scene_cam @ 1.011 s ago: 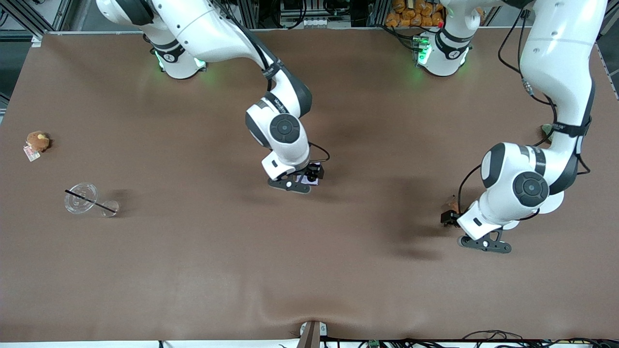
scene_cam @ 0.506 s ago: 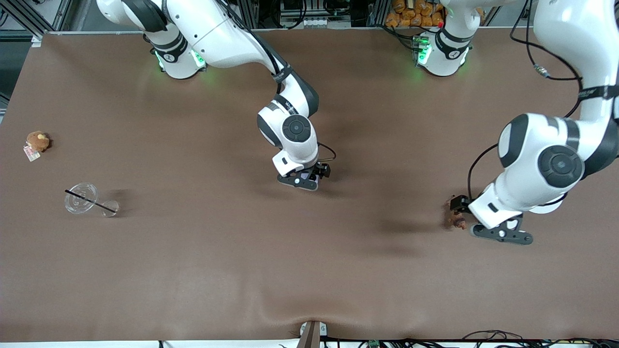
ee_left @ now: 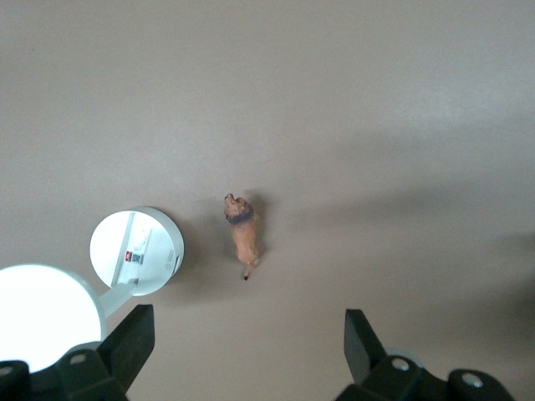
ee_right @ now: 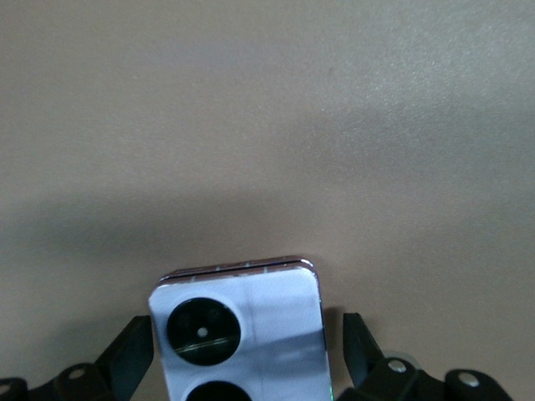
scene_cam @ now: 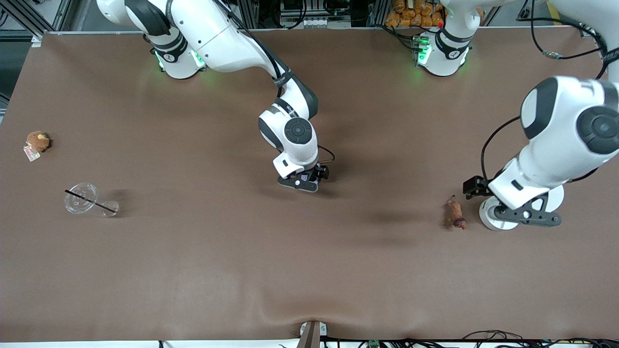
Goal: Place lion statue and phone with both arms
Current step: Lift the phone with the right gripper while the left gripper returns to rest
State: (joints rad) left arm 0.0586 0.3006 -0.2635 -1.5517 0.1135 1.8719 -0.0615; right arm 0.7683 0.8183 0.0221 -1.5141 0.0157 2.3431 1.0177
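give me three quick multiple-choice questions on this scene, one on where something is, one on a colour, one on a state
1. Where is the lion statue?
A. in the left hand
B. on the table beside a white round object
C. in the clear cup

2. What colour is the phone?
A. pale lavender
B. red
C. green

3. How is the left hand?
A. shut on the lion statue
B. shut on nothing
C. open, holding nothing

Answers:
1 B: the statue lies on the table next to the white round object.
2 A: the right wrist view shows a lavender body between the right hand's fingers.
3 C: its fingers stand wide apart above the statue.
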